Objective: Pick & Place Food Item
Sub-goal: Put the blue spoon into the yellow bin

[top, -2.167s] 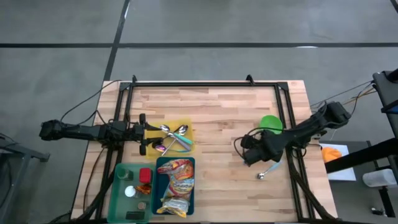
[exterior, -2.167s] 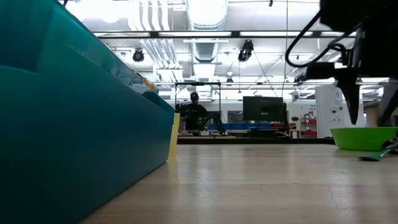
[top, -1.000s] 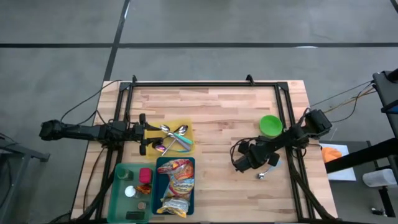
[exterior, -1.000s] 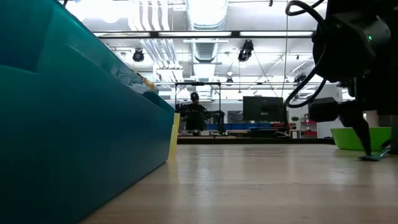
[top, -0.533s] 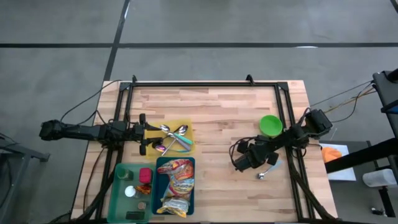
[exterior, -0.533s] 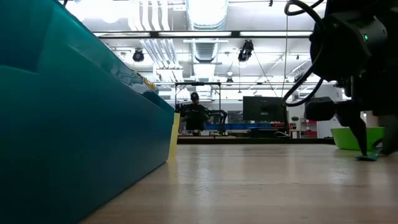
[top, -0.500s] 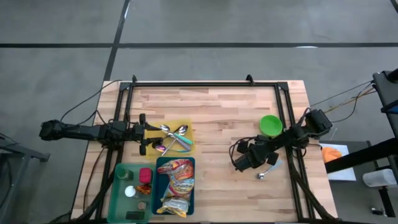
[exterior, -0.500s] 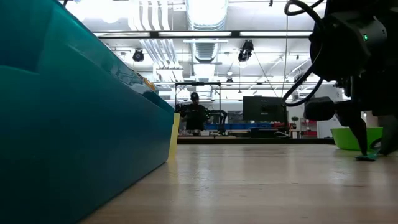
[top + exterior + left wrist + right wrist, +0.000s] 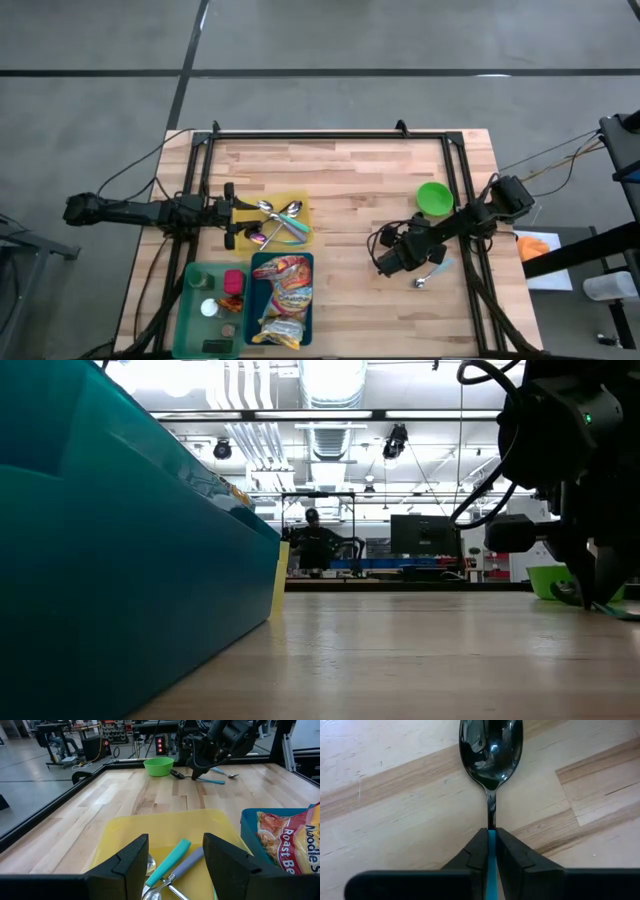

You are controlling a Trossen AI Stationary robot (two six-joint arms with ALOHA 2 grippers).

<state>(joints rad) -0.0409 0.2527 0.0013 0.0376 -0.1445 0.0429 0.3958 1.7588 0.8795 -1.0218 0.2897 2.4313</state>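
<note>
A spoon with a dark metal bowl (image 9: 491, 747) and a teal handle lies on the wooden table at the right. My right gripper (image 9: 491, 832) is shut on it. In the high view that arm (image 9: 388, 262) covers the spoon. The left wrist view shows the gripper (image 9: 194, 776) standing on the spoon (image 9: 211, 781). My left gripper (image 9: 175, 865) waits open over the yellow tray (image 9: 300, 208) at the table's left. A snack bag (image 9: 283, 298) lies in the blue bin (image 9: 253, 300). My right gripper pinches the spoon's teal handle (image 9: 491, 842) between its two fingers, close to where the handle meets the metal neck. The fingers slant steeply down from above, and the handle runs back between them. The spoon's bowl rests on the table ahead of the fingertips.
A green bowl (image 9: 434, 199) stands just beyond the right gripper. A second teal-handled spoon (image 9: 428, 277) lies beside it on the near side. Several spoons lie in the yellow tray. A green bin (image 9: 192, 310) of small items sits at the near left. Black rails (image 9: 330, 135) frame the table.
My right gripper, low over the table beside the green bowl, has shut its fingers on the spoon's teal handle. The arm has also come down to the table and turned a little, and the spoon still lies on the table.
</note>
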